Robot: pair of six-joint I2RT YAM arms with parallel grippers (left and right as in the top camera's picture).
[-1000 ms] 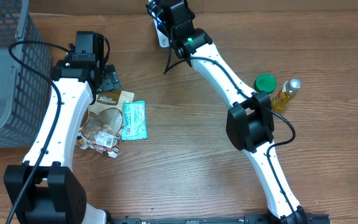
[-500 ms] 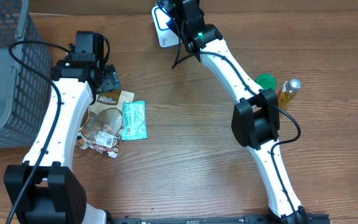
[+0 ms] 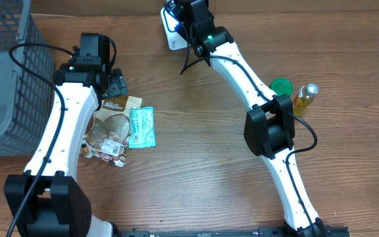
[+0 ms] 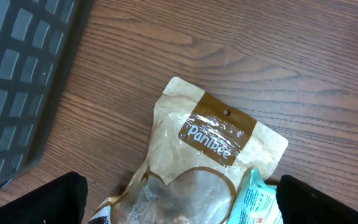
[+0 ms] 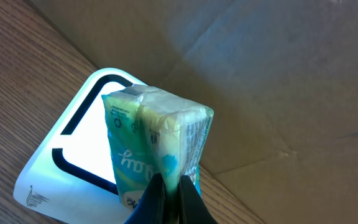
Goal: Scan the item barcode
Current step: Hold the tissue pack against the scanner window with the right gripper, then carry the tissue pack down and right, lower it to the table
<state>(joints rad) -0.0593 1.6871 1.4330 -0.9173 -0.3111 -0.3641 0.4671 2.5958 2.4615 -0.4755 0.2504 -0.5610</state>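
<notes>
Overhead: right tool, pinching tissue pack over scanner, shifted right; left tool spread, unmoved.

A grey basket stands at the wooden table's left edge, a white scanner at its far edge. A brown pouch and teal packet lie mid-left. A green-lidded jar and yellow bottle are at the right.

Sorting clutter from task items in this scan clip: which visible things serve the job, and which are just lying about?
In use: green-and-white soft pack; white flat scanner plate; right pincer gripping the pack.
Lying about: brown Panitee snack pouch; teal foil packet; grey plastic basket; round green lid; yellow bottle.
</notes>
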